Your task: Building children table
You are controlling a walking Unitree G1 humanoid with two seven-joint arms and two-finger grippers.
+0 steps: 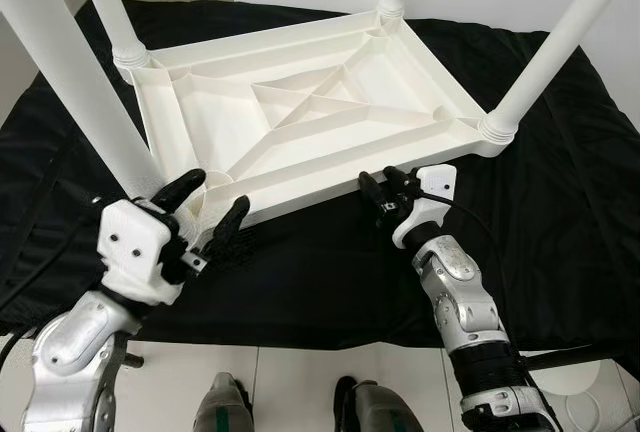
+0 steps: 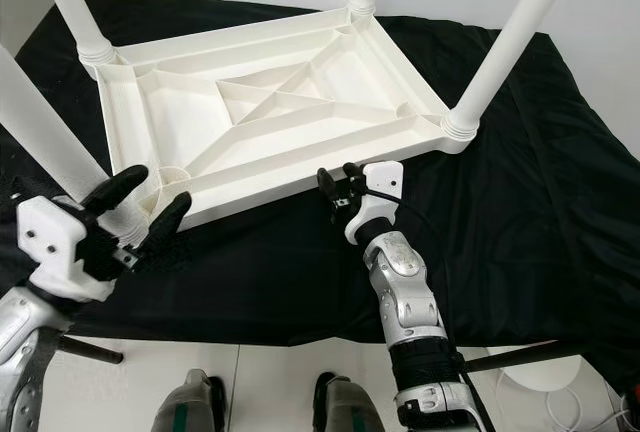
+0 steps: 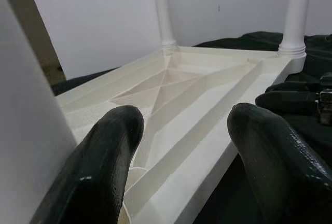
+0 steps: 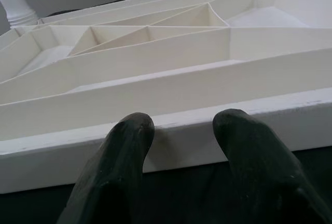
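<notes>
Both grippers, left [image 1: 208, 204] and right [image 1: 383, 187], hover spread apart at the near rim of the upturned white table [image 1: 310, 102] on black cloth [image 1: 560, 192]; it looks light, stiff and smooth, best gripped by that rim.

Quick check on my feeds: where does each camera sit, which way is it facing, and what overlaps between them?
Left eye: on the head, looking down at the upturned table on black cloth; both arms, left gripper, right gripper and feet show.
Right eye: same scene, shifted sideways.
Left wrist: looks along its open fingers across the table's near corner, beside a leg.
Right wrist: looks along its open fingers at the table's near rim.
Shared: the left wrist view also catches the right gripper's fingers.
</notes>
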